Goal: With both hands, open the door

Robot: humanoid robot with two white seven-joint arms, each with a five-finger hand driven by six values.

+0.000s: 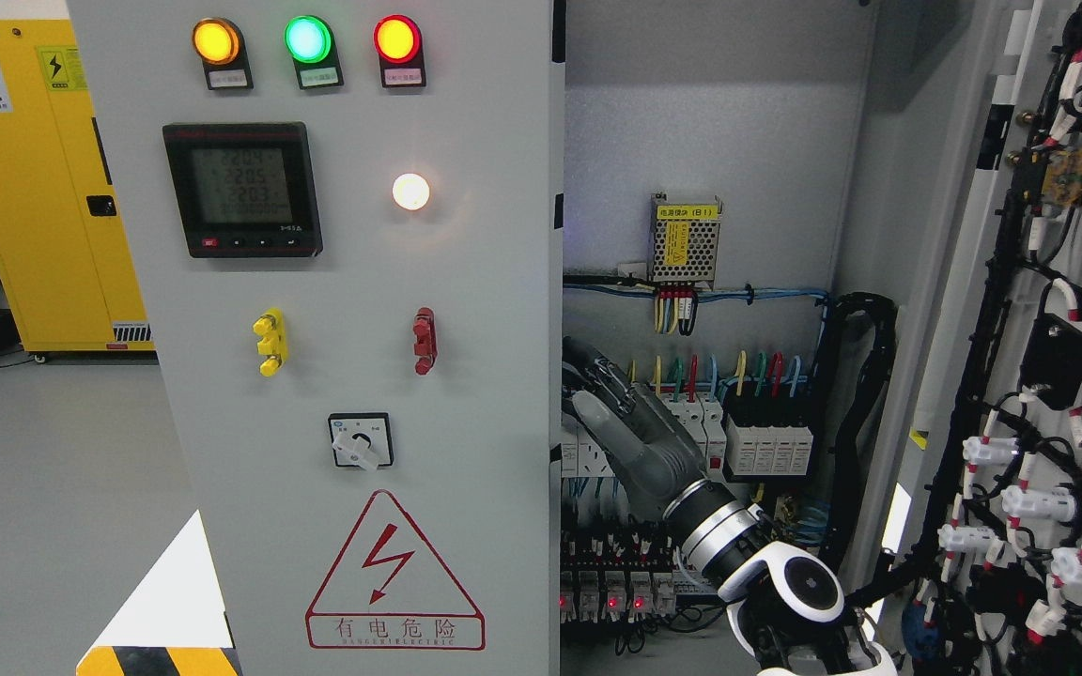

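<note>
Our right hand [611, 413] reaches up from the bottom right, its fingers held out straight beside the right edge of the left cabinet door [353, 329]. That tall door lies to its left. No left hand shows.

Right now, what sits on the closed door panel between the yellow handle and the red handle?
Nothing: in the head view, the grey door panel is bare between the yellow handle and the red handle; the rotary switch sits lower.

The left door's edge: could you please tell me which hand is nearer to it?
Right. The right hand reaches the left door's inner edge; the left hand is out of view.
</note>
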